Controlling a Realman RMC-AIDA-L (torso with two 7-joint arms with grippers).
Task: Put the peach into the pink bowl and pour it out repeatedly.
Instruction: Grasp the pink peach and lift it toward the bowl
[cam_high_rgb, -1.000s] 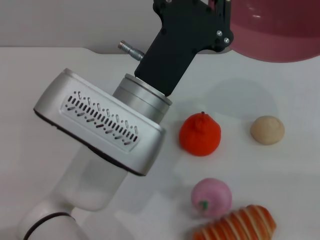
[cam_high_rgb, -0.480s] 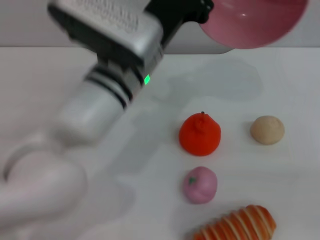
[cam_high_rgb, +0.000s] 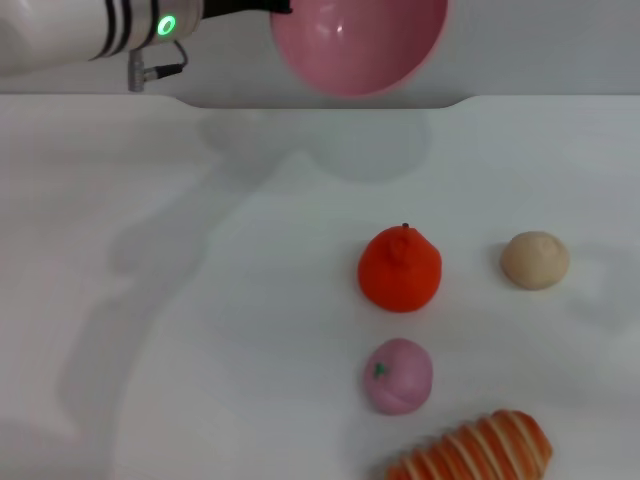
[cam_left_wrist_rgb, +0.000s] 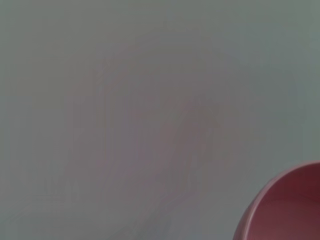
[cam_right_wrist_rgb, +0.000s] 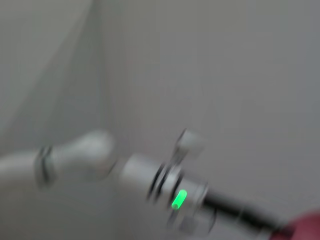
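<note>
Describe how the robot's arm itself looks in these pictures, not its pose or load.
Only the left arm shows in the head view: a glossy white tube ending in dark bands, a lit green indicator light and a small silver plug with a thin cable; then a black part toward the gripper. The right wrist view shows the same white tube, silver collar and green light.

Pink bowl (cam_high_rgb: 358, 45) was up at the top middle of the head view, with the left arm (cam_high_rgb: 95, 30) in the top left corner beside it. Peach (cam_high_rgb: 398, 375) sat on the table (cam_high_rgb: 200, 300) lower center-right, orange-red fruit (cam_high_rgb: 400, 269) just above it, beige ball (cam_high_rgb: 535, 260) off right, bread (cam_high_rgb: 475, 450) at the bottom edge.
</note>
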